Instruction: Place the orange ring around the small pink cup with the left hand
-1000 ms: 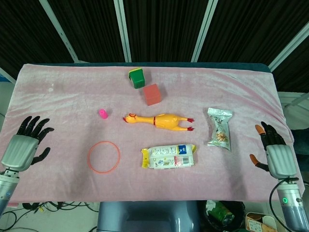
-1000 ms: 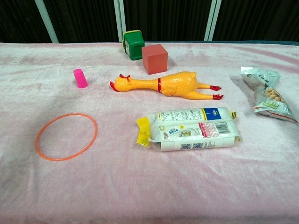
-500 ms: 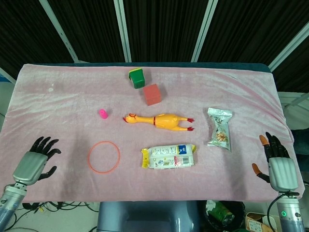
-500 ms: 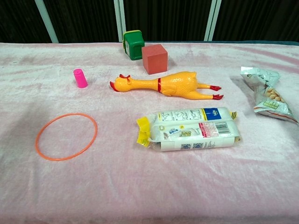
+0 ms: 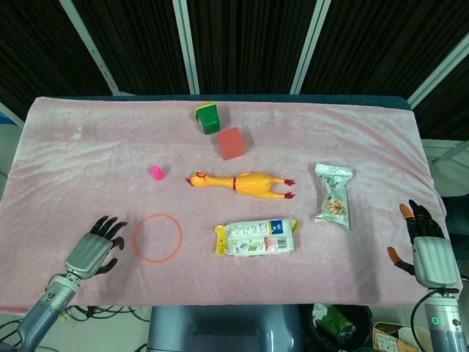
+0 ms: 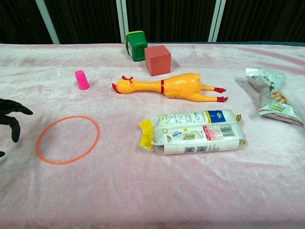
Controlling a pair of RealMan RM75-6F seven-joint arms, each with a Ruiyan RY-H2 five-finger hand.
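The orange ring lies flat on the pink cloth, front left of the middle. The small pink cup stands upright behind it, apart from the ring. My left hand hovers just left of the ring with its dark fingers spread and nothing in them; only its fingertips show at the left edge of the chest view. My right hand is at the table's right edge, fingers apart and holding nothing.
A yellow rubber chicken lies mid-table. A white pack of rolls sits in front of it, and a nut bag to the right. A red cube and a green block stand at the back.
My left hand has moved rightwards and forwards from the table's left edge to beside the ring, entering the chest view. My right hand has drifted slightly towards the front edge.
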